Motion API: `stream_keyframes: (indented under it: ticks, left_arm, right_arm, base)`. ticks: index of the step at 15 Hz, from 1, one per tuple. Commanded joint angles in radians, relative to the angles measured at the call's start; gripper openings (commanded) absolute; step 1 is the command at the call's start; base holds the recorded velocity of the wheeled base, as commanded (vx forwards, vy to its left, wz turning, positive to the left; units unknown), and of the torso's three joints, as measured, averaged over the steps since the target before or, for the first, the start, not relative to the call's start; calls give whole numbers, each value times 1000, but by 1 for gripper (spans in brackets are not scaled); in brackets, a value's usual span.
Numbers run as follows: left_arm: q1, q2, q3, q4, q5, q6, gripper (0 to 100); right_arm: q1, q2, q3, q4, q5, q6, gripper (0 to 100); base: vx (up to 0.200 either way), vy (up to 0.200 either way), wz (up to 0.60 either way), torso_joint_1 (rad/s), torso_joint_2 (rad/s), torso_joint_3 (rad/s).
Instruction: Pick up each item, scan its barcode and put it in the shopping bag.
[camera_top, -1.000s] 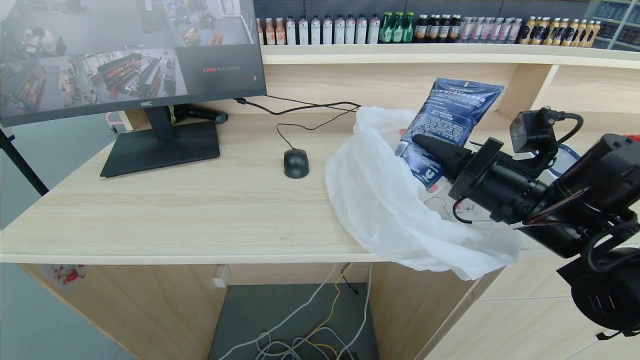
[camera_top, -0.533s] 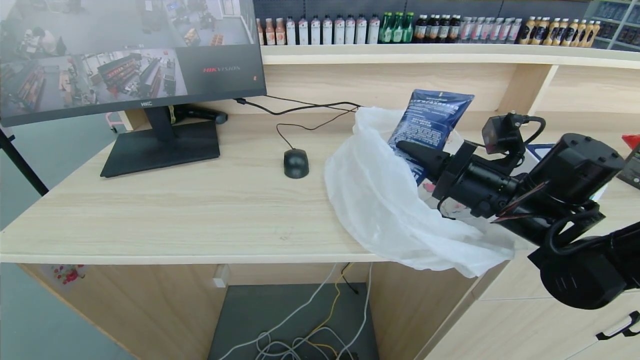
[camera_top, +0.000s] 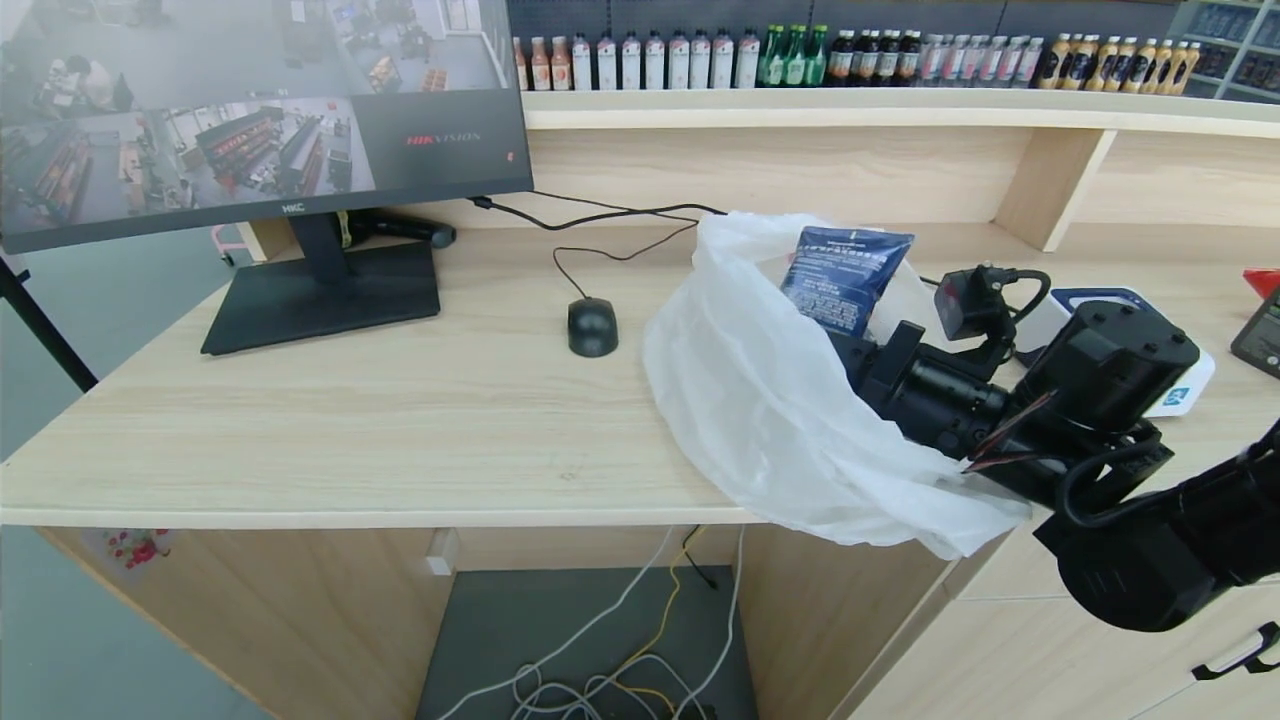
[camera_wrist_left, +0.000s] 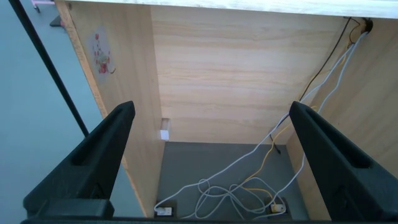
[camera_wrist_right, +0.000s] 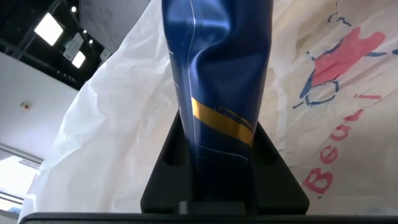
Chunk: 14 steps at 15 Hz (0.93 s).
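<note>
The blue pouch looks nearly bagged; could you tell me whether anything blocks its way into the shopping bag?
Nothing visible does; the right tool holds the blue pouch within the open shopping bag.

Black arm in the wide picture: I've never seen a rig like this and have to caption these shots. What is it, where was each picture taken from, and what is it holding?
It is the right arm of a two-armed robot on wheels. The wide picture comes from a camera on the robot's head, looking down at a wooden counter. On the counter are a monitor, a mouse and a white shopping bag. The other two pictures come from cameras on the wrists. The right gripper is shut on a blue pouch, held upright with its lower part inside the bag's opening. The left gripper is open and faces the space under the counter, where cables lie.
</note>
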Motion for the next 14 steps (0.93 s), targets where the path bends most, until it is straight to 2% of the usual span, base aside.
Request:
stream_keyframes:
  ticks: [1, 9, 10, 14]
  left_arm:
    - [0, 0, 0, 0, 0, 0, 100]
    - [0, 0, 0, 0, 0, 0, 100]
    - [0, 0, 0, 0, 0, 0, 100]
    - [0, 0, 0, 0, 0, 0, 100]
  right_arm:
    - [-6, 26, -3, 2, 0, 0, 0]
    - [-22, 60, -27, -15, 13, -34, 0]
    - [-25, 61, -27, -18, 12, -38, 100]
    - [-28, 60, -23, -67, 10, -40, 100]
  base:
    - [0, 0, 0, 0, 0, 0]
    - [0, 0, 0, 0, 0, 0]
    - [0, 0, 0, 0, 0, 0]
    - [0, 0, 0, 0, 0, 0]
